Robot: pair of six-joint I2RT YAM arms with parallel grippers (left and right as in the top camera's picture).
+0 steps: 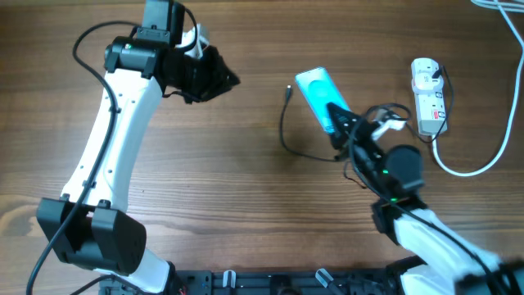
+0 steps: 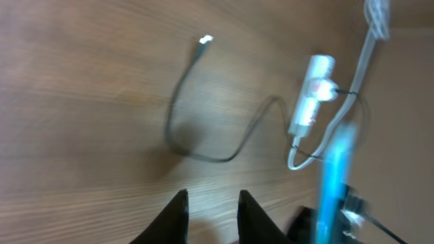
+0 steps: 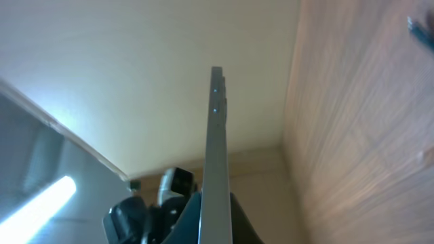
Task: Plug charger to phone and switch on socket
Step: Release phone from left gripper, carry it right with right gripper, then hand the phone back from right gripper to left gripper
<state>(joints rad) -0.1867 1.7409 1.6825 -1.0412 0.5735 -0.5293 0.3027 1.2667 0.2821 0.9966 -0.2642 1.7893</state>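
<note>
Overhead: phone [image 1: 315, 90] cyan-faced, toward the far edge, right of centre. Right wrist: thin edge-on sliver, right gripper [image 3: 215, 211] clamped on it. Left gripper [image 2: 213, 198] fingers apart.

Open table [image 1: 246, 188] left of charger [image 1: 283, 133] loop

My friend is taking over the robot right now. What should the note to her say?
Left gripper: open, empty, over the table.
Right gripper: shut on the phone, holding it off the table.
Charger: connector tip lies loose on the table beside the phone; cable runs toward the power strip.
Done: phone grasped.
Left: plug tip in, switch power strip on.
</note>
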